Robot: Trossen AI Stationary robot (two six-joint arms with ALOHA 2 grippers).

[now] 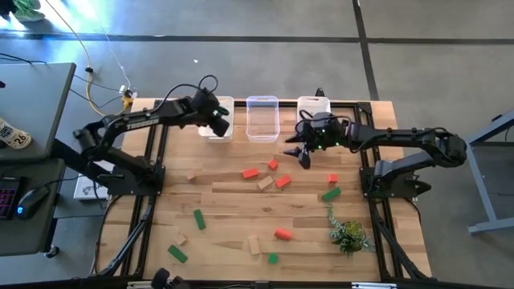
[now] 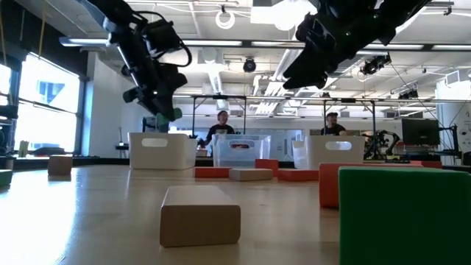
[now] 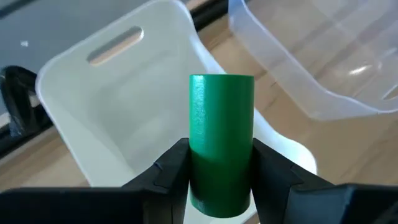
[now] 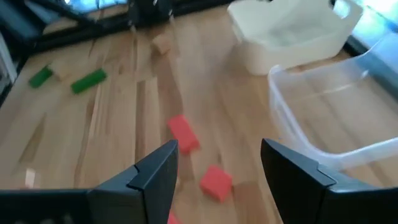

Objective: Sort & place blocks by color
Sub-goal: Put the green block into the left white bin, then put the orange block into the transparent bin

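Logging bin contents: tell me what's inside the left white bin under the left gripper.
The left white bin shows bare walls; the green cylinder in the left gripper hides part of its floor.

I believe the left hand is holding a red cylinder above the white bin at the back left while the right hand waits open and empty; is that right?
Not quite: the cylinder is green, not red, as the left wrist view shows. The rest holds: the left hand holds it above the white bin at the back left, and the right hand waits open and empty.

My left gripper [image 3: 221,171] clamps a green wooden cylinder [image 3: 221,137] upright; my right gripper [image 4: 217,168] hangs with fingers spread, nothing between them.
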